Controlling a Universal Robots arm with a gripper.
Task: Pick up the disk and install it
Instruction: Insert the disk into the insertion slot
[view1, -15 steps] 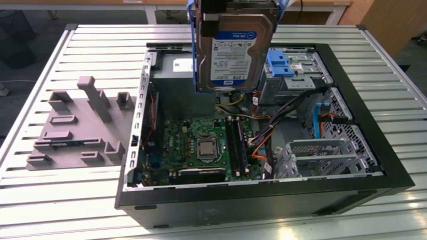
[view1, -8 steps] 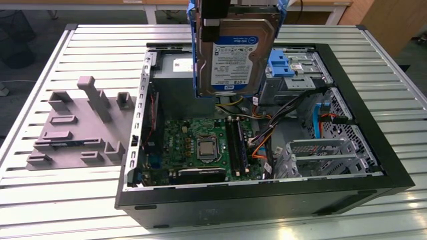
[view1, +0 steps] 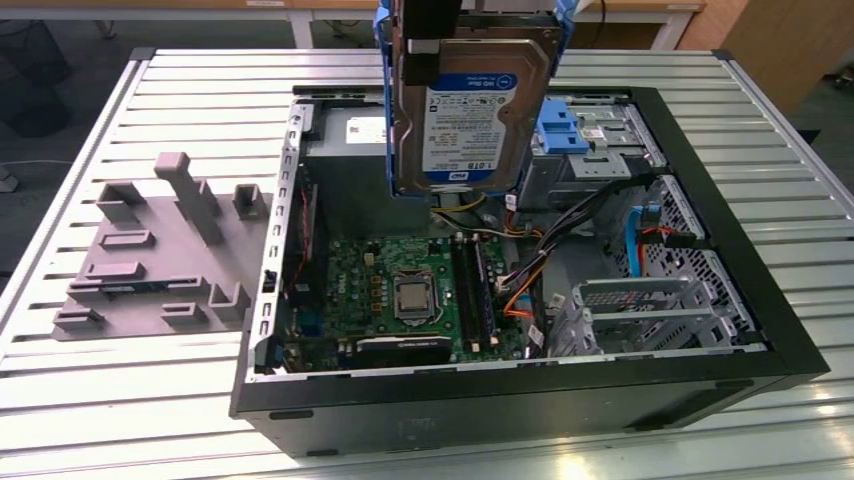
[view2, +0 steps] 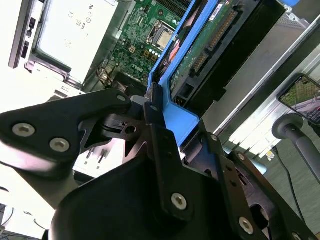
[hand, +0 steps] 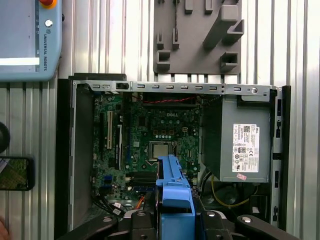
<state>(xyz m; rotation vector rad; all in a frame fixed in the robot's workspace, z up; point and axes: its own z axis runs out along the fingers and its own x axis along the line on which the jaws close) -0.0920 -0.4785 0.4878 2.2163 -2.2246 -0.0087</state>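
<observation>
One gripper (view2: 150, 111) clamps one disk (view1: 487, 110) — above one case (view1: 534, 395).

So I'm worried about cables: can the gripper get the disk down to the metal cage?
Probably yes: the case is open, the gripper holds the disk above it, and the cables lie beside the cage, not across.
</observation>
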